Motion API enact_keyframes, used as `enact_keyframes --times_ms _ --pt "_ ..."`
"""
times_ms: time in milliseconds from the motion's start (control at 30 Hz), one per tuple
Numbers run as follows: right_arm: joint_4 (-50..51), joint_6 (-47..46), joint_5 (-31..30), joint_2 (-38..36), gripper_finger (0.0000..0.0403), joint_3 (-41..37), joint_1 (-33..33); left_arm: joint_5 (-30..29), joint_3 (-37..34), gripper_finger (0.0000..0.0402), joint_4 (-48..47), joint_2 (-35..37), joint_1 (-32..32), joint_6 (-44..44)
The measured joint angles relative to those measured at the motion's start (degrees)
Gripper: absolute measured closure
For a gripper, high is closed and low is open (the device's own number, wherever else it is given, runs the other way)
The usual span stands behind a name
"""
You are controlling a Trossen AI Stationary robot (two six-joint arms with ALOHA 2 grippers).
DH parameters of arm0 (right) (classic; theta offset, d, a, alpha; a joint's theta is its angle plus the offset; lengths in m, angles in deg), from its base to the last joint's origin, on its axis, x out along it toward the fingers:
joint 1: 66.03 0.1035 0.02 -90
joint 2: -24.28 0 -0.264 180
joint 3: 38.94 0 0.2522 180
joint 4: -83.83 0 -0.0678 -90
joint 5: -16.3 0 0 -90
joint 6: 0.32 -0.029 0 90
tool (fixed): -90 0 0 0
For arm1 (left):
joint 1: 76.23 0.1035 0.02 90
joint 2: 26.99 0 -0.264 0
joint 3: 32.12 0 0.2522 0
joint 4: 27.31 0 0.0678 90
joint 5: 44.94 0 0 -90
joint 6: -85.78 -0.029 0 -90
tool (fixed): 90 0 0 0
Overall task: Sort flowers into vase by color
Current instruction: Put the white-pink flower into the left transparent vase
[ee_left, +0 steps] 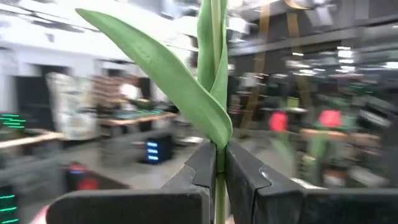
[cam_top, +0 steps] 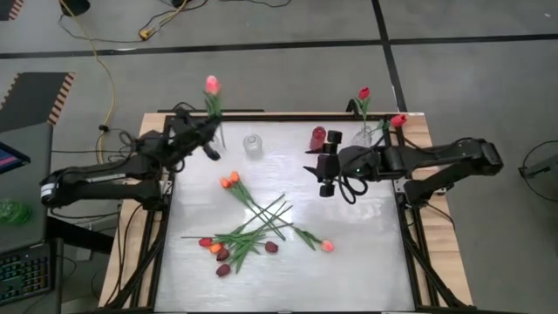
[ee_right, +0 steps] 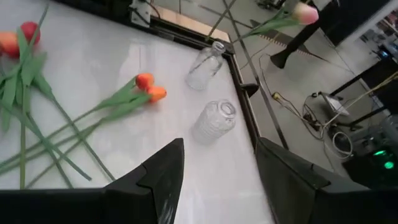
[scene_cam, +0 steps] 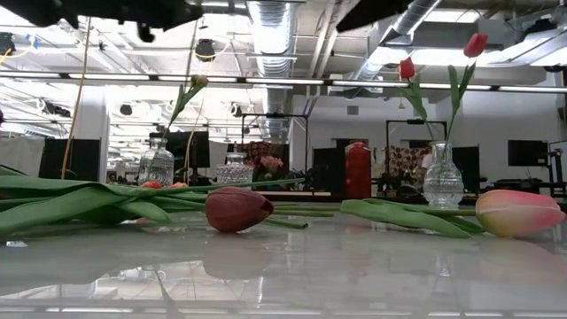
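Stem of pink tulip (cam_top: 212,85) pinched in left gripper (ee_left: 217,171), jaws shut, upper left; lowered upright into clear vase (cam_top: 218,135). Right gripper (cam_top: 325,174) parked, jaws wide, empty.

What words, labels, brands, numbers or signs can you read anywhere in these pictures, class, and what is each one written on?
None can be read.
The vases, the red vase and the flowers show no lettering.
The lit screens in the room beyond the table are too blurred to read.
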Motion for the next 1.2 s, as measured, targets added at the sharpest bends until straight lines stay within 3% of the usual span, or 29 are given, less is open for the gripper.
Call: enact_keyframes --times_ms 267,500,800,1200 --pt "-10.21 -4.97 -0.04 0.19 0.0177 -8.44 -0.45 -2.14 -10.48 0.0399 7.42 8.05 7.04 -1.55" --pt "-17.91 -8.72 -0.02 2.17 0.0177 -12.82 -0.45 -1.1 -16.87 0.0399 14.82 8.28 13.95 -3.29" --pt "-22.54 -10.98 -0.17 6.39 0.0177 -15.0 -0.77 2.53 -17.82 0.04 16.03 7.13 18.61 -3.06" --pt "-29.39 -11.08 -0.16 17.02 0.0177 -15.05 -0.77 4.34 -17.8 0.0399 16.43 4.95 19.75 -2.05"
